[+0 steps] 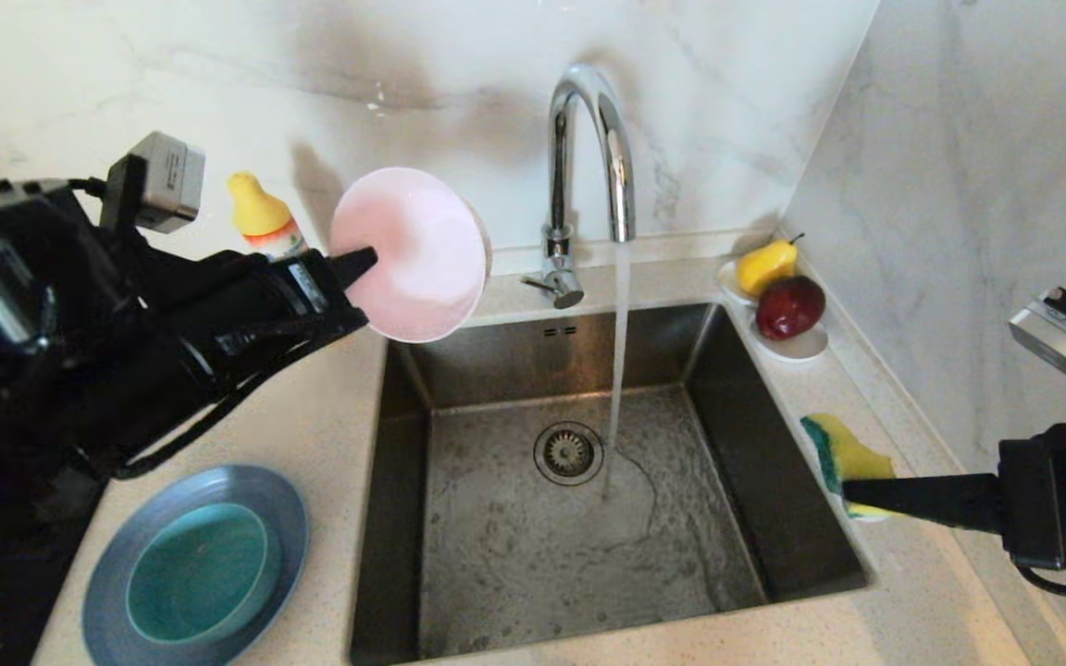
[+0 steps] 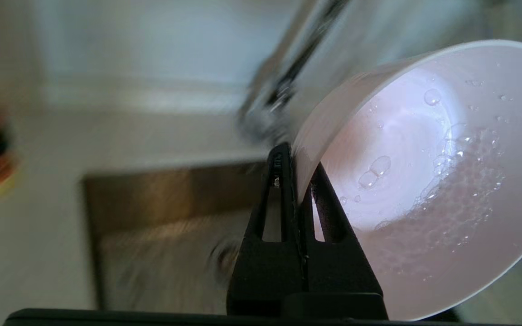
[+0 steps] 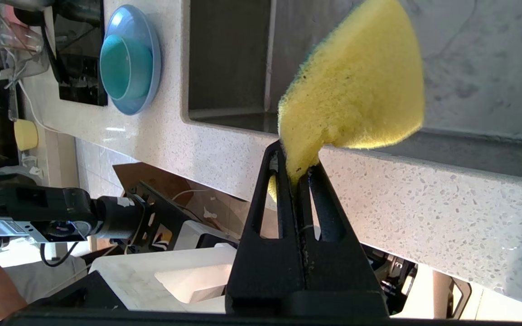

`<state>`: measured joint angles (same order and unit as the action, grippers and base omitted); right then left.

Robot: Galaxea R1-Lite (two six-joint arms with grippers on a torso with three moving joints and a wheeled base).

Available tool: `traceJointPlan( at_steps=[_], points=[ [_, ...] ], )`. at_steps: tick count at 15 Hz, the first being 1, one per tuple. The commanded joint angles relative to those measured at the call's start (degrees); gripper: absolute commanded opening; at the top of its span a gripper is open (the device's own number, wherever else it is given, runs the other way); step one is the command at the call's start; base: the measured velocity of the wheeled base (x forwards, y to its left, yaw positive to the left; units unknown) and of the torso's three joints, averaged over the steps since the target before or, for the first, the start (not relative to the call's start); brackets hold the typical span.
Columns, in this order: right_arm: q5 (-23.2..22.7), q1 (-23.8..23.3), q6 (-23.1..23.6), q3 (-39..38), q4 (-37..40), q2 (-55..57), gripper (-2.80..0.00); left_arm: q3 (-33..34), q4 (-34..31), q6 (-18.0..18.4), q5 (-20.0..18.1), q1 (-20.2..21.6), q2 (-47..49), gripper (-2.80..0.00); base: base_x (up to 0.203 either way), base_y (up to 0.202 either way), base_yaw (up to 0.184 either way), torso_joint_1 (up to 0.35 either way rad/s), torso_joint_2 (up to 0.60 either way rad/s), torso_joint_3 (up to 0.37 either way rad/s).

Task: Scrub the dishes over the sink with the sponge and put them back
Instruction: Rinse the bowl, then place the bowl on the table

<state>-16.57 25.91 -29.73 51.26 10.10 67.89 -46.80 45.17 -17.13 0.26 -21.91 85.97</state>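
Observation:
My left gripper [image 1: 362,262] [image 2: 298,170] is shut on the rim of the pale pink bowl [image 1: 413,254] [image 2: 428,181], which hangs tipped on its side above the sink's [image 1: 496,536] back left corner, suds inside it. At the sink's right rim my right gripper [image 1: 852,493] [image 3: 295,167] is shut on the yellow sponge [image 1: 849,458] [image 3: 356,90] with its green side. The teal bowl [image 1: 195,573] [image 3: 125,68] sits in the grey-blue plate [image 1: 117,573] [image 3: 150,59] on the counter left of the sink.
Water runs from the chrome tap [image 1: 588,166] onto the basin floor beside the drain strainer [image 1: 568,453]. A yellow-capped bottle [image 1: 260,217] stands behind the left arm. A white dish [image 1: 797,344] at the back right holds a pear [image 1: 766,265] and a red fruit [image 1: 790,307].

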Motion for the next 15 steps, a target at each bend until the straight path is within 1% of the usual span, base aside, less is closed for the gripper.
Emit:
traceJointPlan(
  at_steps=[1,2,3,4,5,7,9,11,13,15],
  points=[
    [-0.1,0.0,-0.1,-0.1,0.2,-0.8,-2.8,-13.5,-37.9,-3.0,0.4,3.3,-5.5,-2.8,0.0,0.0,0.0,0.0,0.0,0.0],
    [0.0,0.0,-0.1,-0.1,0.2,-1.1,-2.8,-20.1,-50.5,-4.8,0.6,5.1,-6.4,-2.8,0.0,0.0,0.0,0.0,0.0,0.0],
    [0.0,0.0,-0.1,-0.2,0.4,-1.6,-2.8,-25.9,-61.4,-6.7,0.7,7.1,-7.0,-2.8,0.0,0.0,0.0,0.0,0.0,0.0],
    [0.0,0.0,-0.1,-0.6,0.5,-1.9,-2.8,-30.9,-70.8,-8.8,0.8,10.5,-7.4,-2.8,0.0,0.0,0.0,0.0,0.0,0.0],
    [0.0,0.0,-0.1,-1.3,0.2,-2.0,-2.8,-33.8,-76.1,-10.5,0.9,15.1,-7.5,-2.8,0.0,0.0,0.0,0.0,0.0,0.0],
    [0.0,-0.2,-0.1,-2.6,0.1,-1.6,-2.8,-35.7,-79.2,-14.9,1.1,24.7,-6.8,-2.8,0.0,0.0,0.0,0.0,0.0,0.0],
    [-0.1,-0.2,0.0,-3.4,0.0,-1.3,-2.8,-35.9,-80.6,-18.2,1.2,32.6,-5.1,-2.8,0.0,0.0,0.0,0.0,0.0,0.0],
    [-0.2,-0.2,0.0,-3.4,-0.1,-1.0,-2.8,-35.7,-80.5,-21.6,1.1,40.1,-0.9,-2.8,0.0,0.0,0.0,0.0,0.0,0.0],
    [-0.8,-0.2,0.0,-3.4,-0.1,-1.1,-2.8,-36.0,-79.9,-23.6,0.7,46.1,3.9,-2.8,0.0,0.0,0.0,0.0,0.0,0.0],
    [-1.8,-0.2,0.0,-3.4,-0.1,-1.2,-2.8,-35.7,-78.7,-24.2,-0.4,50.5,8.4,-2.8,0.0,0.0,0.0,0.0,0.0,0.0]
  ],
)
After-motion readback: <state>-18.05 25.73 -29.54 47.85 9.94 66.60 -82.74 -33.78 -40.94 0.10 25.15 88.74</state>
